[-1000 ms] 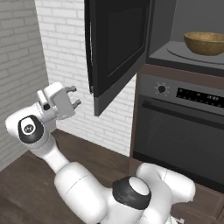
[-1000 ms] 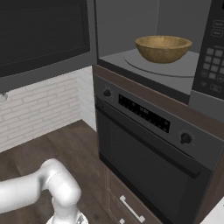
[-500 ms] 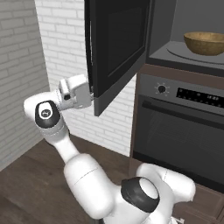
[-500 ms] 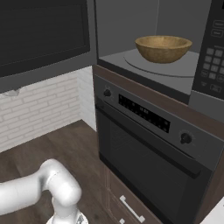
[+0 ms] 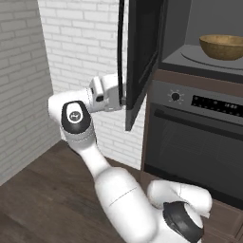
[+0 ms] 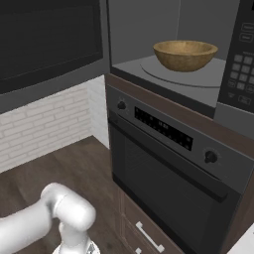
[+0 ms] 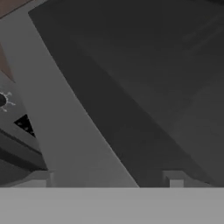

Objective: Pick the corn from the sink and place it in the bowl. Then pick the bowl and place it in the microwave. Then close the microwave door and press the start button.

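Observation:
The golden-brown bowl (image 5: 223,46) (image 6: 185,54) sits on the round turntable inside the open microwave (image 5: 209,59) (image 6: 149,67). The corn is hidden and the sink is out of view. The black microwave door (image 5: 142,57) (image 6: 49,44) (image 7: 131,87) hangs open to the left of the cavity. My gripper (image 5: 122,98) (image 7: 108,178) is pressed up against the lower part of the door's outer face. Its fingertips (image 7: 175,177) stand wide apart, open, with nothing between them.
A dark oven (image 5: 199,142) (image 6: 168,168) with a round knob (image 5: 175,96) (image 6: 211,157) sits under the microwave. The keypad (image 6: 242,64) is on the cavity's right. A white brick wall (image 5: 71,47) stands behind my arm, over a dark wood floor (image 5: 42,199).
My arm has swung the hand to the right, from free space up to the door's face. The door now shows narrower, turned a little toward the cavity. The bowl has not moved.

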You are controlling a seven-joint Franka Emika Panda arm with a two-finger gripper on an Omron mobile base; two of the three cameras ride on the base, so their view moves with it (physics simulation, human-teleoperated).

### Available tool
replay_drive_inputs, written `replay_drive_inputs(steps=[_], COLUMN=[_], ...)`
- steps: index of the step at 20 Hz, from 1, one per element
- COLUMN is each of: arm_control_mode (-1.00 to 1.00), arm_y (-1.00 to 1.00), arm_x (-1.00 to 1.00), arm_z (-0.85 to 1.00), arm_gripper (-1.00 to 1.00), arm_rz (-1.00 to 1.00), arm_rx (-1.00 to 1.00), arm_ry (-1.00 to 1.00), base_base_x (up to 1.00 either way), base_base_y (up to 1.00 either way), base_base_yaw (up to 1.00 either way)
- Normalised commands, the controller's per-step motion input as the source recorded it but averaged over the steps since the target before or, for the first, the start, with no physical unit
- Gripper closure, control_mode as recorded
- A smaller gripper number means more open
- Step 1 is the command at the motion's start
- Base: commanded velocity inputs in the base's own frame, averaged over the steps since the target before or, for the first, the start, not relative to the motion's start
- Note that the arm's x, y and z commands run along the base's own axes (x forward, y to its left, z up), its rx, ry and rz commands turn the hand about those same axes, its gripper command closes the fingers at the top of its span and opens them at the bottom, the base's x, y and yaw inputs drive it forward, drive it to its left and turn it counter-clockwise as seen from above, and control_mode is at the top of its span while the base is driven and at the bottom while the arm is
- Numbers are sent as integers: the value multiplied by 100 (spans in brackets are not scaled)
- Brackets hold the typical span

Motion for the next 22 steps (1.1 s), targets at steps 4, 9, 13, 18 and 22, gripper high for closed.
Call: replay_drive_inputs(steps=[4, 9, 13, 18, 22], arm_control_mode=[-100, -100, -100, -100, -100], arm_y=[-89, -99, -100, -100, -100], arm_x=[-79, -79, -65, -13, 24], arm_z=[40, 36, 33, 8, 0], arm_gripper=[-100, -100, -100, -100, -100], arm_rz=[0, 0, 0, 0, 0], arm_rx=[3, 5, 7, 14, 11], arm_ry=[0, 0, 0, 1, 4], base_base_x=[0, 0, 0, 0, 0], base_base_y=[0, 0, 0, 0, 0], base_base_yaw=[0, 0, 0, 0, 0])
